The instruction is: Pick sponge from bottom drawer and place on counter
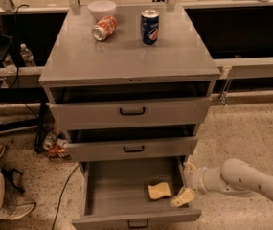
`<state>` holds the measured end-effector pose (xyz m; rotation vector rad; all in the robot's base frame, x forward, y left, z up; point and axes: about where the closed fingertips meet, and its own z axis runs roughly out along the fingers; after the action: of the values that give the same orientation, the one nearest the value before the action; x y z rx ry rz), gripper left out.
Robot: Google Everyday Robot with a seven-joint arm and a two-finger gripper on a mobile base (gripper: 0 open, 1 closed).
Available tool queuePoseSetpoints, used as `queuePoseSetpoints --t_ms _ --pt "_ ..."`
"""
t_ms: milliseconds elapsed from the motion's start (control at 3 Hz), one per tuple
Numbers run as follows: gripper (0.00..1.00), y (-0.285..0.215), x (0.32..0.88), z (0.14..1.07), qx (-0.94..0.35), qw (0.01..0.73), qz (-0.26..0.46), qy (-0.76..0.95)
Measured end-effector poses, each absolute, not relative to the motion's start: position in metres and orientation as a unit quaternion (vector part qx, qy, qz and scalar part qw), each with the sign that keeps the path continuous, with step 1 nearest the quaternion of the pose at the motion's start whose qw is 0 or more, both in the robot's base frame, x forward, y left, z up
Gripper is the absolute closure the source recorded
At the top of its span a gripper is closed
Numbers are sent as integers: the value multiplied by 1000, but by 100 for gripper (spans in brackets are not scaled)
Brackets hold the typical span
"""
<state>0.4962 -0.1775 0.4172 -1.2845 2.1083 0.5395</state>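
Hovering at right wall of open bottom drawer (112,195): gripper (186,182), jaws apart, pointing left. Sponge (159,190) lying just left of lower fingertip, long axis running left-right.

the arm (251,178) is a smooth, off-white tube, thick and rounded, with a bulging joint partway along. it narrows to a short, paler collar (202,178) at the wrist. the hand (185,182), at about 5 o'clock in the view, carries two stubby cream fingers (182,197) with a yellowish tint, standing apart with a clear gap between them.
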Motion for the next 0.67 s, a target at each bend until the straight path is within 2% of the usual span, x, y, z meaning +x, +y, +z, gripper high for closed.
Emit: queuePoseSetpoints --t_ms 667 --pt "0 -161 540 317 -490 309 198 791"
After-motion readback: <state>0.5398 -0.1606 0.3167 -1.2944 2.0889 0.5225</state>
